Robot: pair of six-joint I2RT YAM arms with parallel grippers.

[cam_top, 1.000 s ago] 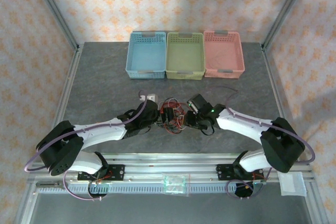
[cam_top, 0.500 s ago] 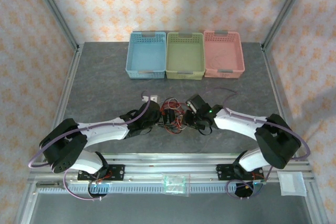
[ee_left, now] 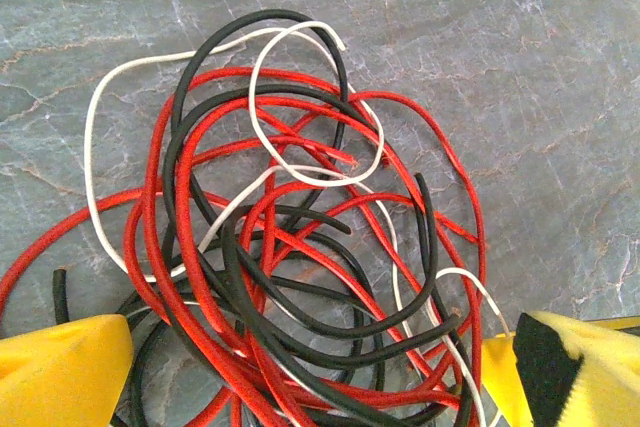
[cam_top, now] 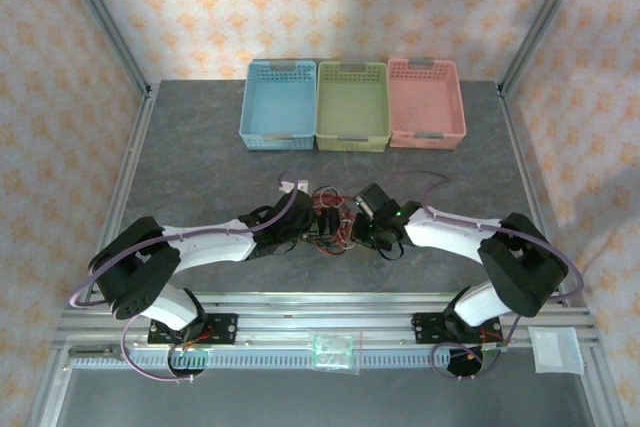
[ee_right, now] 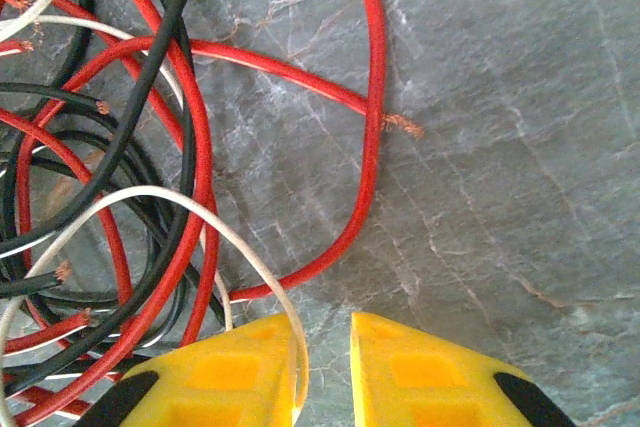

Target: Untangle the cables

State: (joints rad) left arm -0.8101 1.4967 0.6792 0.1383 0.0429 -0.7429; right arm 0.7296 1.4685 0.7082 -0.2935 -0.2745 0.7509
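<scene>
Broadly, the grey stone-patterned table [cam_top: 200,147] takes up the middle of the top view, and the two arms reach in over it from the near edge, the left arm [cam_top: 200,245] and the right arm [cam_top: 450,232] angled toward each other so that their wrists meet near the table's centre. Along the far edge stand three baskets side by side, the blue basket [cam_top: 278,105] on the left, the green basket [cam_top: 352,105] in the middle and the pink basket [cam_top: 426,99] on the right, well apart from the arms. Between the two wrists lie the cables [cam_top: 328,219], a single knotted heap of red, black and whitish loops resting flat on the table. The left gripper [ee_left: 315,347] hangs just over that heap with its jaws spread wide, one yellow finger at each lower corner of its wrist view and most of the tangle lying between them. The right gripper [ee_right: 328,322] sits at the heap's edge, its jaws drawn close with a slim gap left between them; a white strand [ee_right: 150,192] curves down against the inner edge of one finger, and I cannot tell whether it is pinched. Beside it a red strand [ee_right: 372,97] loops out over bare table, a frayed copper end showing
</scene>
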